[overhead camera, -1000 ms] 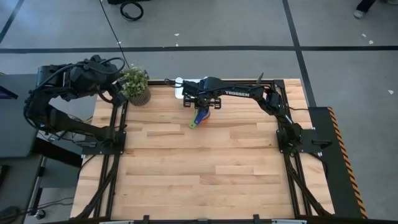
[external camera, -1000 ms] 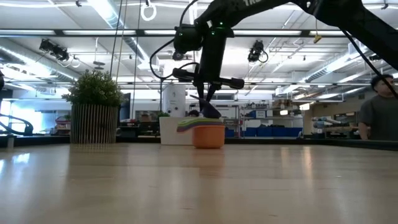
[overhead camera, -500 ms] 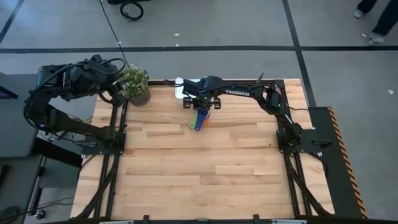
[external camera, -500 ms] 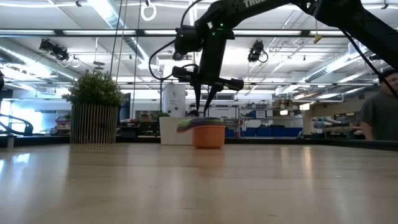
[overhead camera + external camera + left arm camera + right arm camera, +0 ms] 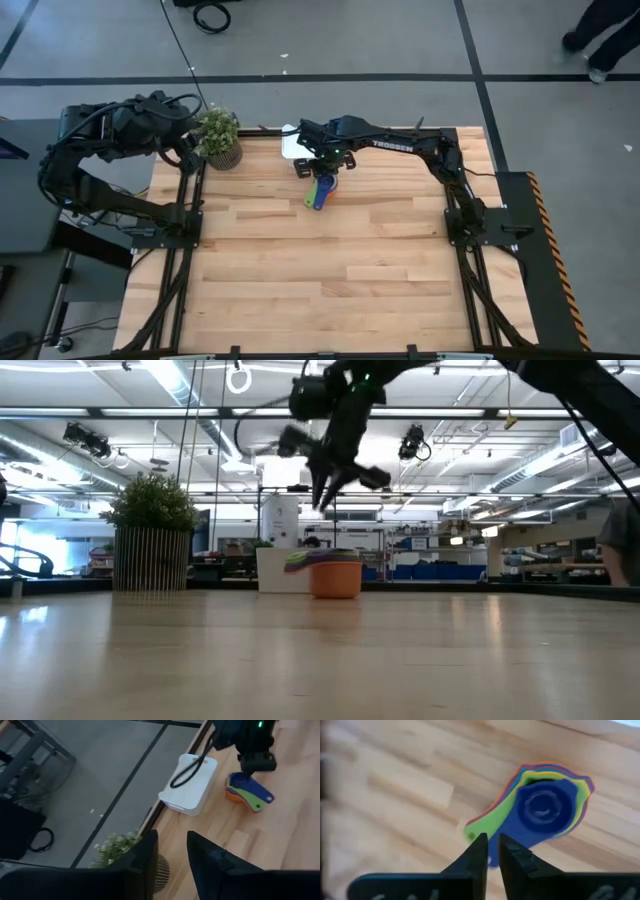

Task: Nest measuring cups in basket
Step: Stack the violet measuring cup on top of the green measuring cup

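My left jaws (image 5: 170,865) hang beyond the table's (image 5: 330,270) far left corner, beside the potted plant (image 5: 218,137); the two fingers stand a narrow gap apart with nothing between them. To the right of the plant, the white basket (image 5: 296,143) sits at the table's far edge, mostly hidden from above by my right arm; in the left wrist view it shows nothing inside. Just in front of the basket, on the bare wood, stands the stack of measuring cups (image 5: 320,190): an orange cup at the bottom, yellow and green above it, and a blue one on top, handles fanned toward the table's middle. My right jaws (image 5: 322,495) hang in the air above the stack, clear of it, nearly together and gripping nothing. The stack is outside the basket.
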Tool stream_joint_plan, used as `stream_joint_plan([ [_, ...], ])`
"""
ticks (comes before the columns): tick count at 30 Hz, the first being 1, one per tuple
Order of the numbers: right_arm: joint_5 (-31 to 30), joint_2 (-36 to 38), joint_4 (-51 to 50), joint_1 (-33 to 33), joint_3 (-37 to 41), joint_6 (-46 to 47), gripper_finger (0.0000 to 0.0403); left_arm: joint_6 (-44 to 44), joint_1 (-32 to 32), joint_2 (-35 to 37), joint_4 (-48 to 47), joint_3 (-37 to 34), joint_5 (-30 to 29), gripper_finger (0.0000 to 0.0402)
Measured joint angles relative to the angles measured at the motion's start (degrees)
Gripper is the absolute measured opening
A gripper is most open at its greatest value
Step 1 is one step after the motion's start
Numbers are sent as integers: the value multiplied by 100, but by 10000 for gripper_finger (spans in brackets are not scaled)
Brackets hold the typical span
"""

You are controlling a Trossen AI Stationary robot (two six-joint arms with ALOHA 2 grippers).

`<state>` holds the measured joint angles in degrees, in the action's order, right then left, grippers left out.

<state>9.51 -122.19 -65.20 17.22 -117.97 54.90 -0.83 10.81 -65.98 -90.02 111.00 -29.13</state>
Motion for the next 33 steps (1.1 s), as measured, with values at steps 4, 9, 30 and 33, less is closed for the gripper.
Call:
stream_joint_plan([
  [4,-71,356,-128,-180,0,-611,10,-183,0,-42,0,0,216,111],
  [9,-116,671,-534,-392,0,-1760,10,-425,0,-277,0,0,357,111],
  [30,-195,705,-1985,-796,0,-3690,3,-1185,753,-1002,1229,-2886,2202,111],
  [33,-195,704,-1961,-878,0,-3669,3,-1164,916,-845,1888,-3567,2551,111],
])
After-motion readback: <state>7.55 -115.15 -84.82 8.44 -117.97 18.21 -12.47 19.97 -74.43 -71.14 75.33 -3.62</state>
